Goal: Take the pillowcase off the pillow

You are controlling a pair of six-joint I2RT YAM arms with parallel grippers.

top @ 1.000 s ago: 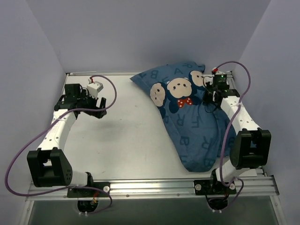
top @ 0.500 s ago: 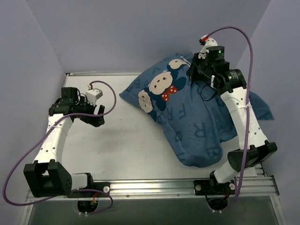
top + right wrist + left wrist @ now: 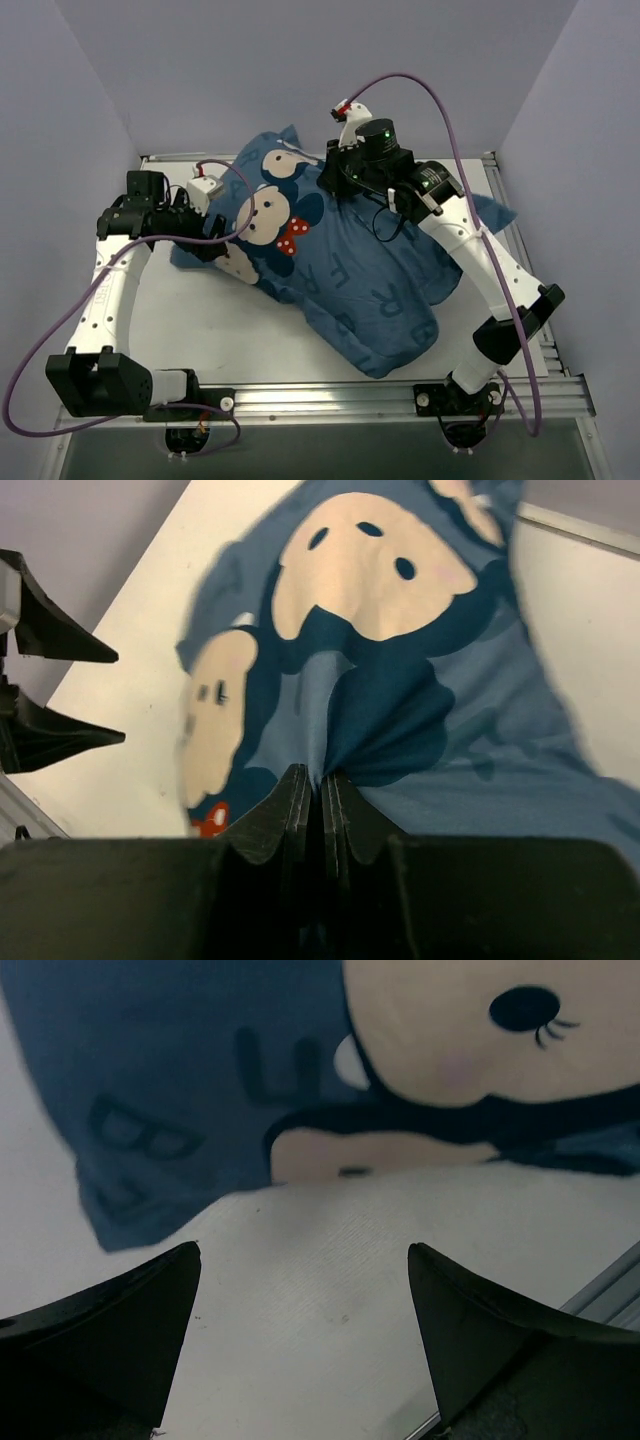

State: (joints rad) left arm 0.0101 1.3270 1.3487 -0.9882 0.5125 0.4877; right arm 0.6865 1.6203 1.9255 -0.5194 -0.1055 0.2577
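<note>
The blue pillowcase (image 3: 340, 285), printed with letters and cartoon mouse heads, lies bulky across the table from back left to front right. The white pillow is hidden inside it. My right gripper (image 3: 335, 185) is shut on a pinch of the pillowcase near its back edge and holds it raised; the right wrist view shows the fabric (image 3: 400, 700) gathered between the closed fingers (image 3: 322, 785). My left gripper (image 3: 212, 232) is open and empty, well above the table beside the pillowcase's left corner (image 3: 150, 1110).
The white table top (image 3: 200, 320) has a metal rail (image 3: 330, 398) along its front edge. Purple-grey walls enclose the back and both sides. Purple cables loop from both arms.
My right gripper has dragged the pillowcase, with the bulk inside, leftward across the table while lifting its back edge. The pillowcase's left corner has come to the left gripper.
</note>
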